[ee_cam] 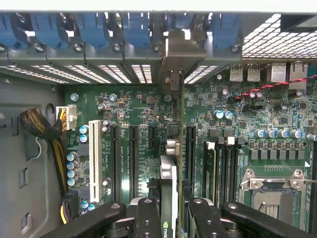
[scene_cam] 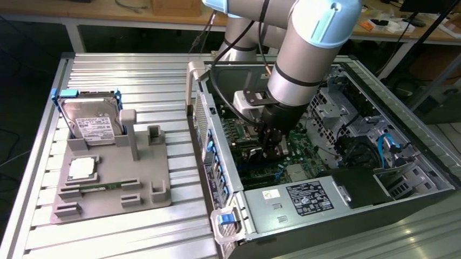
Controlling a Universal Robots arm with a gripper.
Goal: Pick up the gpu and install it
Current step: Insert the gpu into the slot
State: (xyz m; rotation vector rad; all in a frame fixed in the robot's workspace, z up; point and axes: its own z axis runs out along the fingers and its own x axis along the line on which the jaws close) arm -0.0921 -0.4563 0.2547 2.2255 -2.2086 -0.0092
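Part of the NVIDIA logo is legible on the graphics card; most label text is too small to read.

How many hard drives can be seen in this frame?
1. The hard drive stands in the gray holder at the exterior view's left, outside the computer case; more may be hidden in the case's bays.

A robotics lab or electronics workshop: an industrial robot arm [scene_cam: 310, 48] reaches into an open computer case [scene_cam: 324, 162] on a ribbed aluminium bench [scene_cam: 129, 70], a grey parts fixture [scene_cam: 108, 178] at 9 o'clock of the case, and cluttered wooden worktables [scene_cam: 108, 13] at 12 o'clock behind.
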